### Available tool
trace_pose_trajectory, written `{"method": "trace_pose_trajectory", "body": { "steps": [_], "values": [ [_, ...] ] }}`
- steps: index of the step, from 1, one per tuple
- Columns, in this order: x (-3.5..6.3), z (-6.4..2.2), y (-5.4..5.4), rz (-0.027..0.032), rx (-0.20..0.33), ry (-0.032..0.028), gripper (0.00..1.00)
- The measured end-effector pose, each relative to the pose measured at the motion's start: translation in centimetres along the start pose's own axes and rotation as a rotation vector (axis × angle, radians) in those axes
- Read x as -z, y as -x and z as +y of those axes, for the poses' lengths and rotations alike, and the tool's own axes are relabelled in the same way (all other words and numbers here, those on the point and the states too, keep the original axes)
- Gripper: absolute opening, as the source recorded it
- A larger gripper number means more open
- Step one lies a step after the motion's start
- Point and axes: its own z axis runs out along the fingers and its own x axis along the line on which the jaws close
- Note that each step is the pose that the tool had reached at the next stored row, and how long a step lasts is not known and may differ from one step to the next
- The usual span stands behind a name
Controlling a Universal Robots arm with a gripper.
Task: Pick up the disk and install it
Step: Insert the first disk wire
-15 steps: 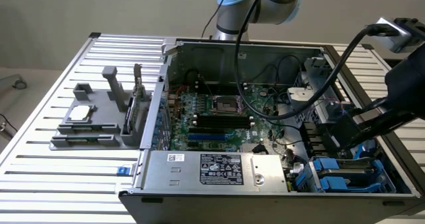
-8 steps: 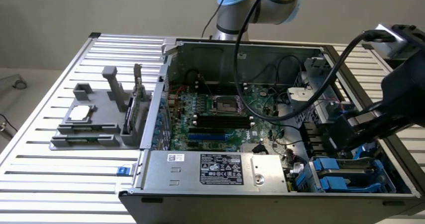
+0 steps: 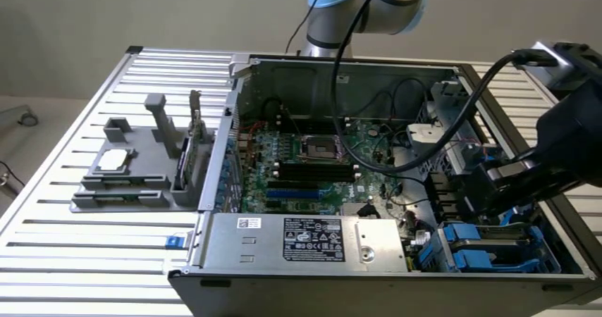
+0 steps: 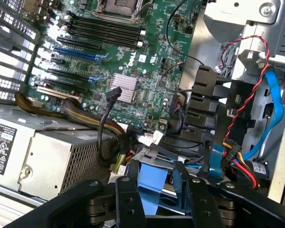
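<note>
Claw (image 4: 156, 186) of the single arm, poised low over the drive bay (image 3: 550, 250) at the exterior view's right end of the open computer case (image 3: 376, 292). It straddles the bright blue carrier of the disk (image 4: 151, 176), but whether it clamps the carrier or stands free of it cannot be told. The disk lies at the mouth of the bay, its metal body and label hidden from view.

Judged handling: a stiff, dense metal block, fairly heavy for its bulk and sensitive to knocks. The plastic carrier probably flexes a little and should slip less than bare metal, so its opposite side rails seem the soundest place to grip, keeping off the label face.

Just beside the bay runs a blue data cable (image 4: 274, 109). Beyond lie the motherboard (image 4: 152, 47), bearing a white mark that appears to read Dell, and the power supply (image 3: 311, 239), whose black-and-white rating label is too small to read. The case rests on a slatted table (image 3: 84, 260).
</note>
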Motion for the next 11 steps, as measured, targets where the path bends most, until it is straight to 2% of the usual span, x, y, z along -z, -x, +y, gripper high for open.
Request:
{"method": "trace_pose_trajectory", "body": {
  "steps": [8,11],
  "values": [
    [0.15,-0.05,0.27,-0.0261,-0.027,0.0017,0.42],
    [0.20,-0.06,0.35,-0.0407,-0.037,0.0007,0.42]
  ]
}}
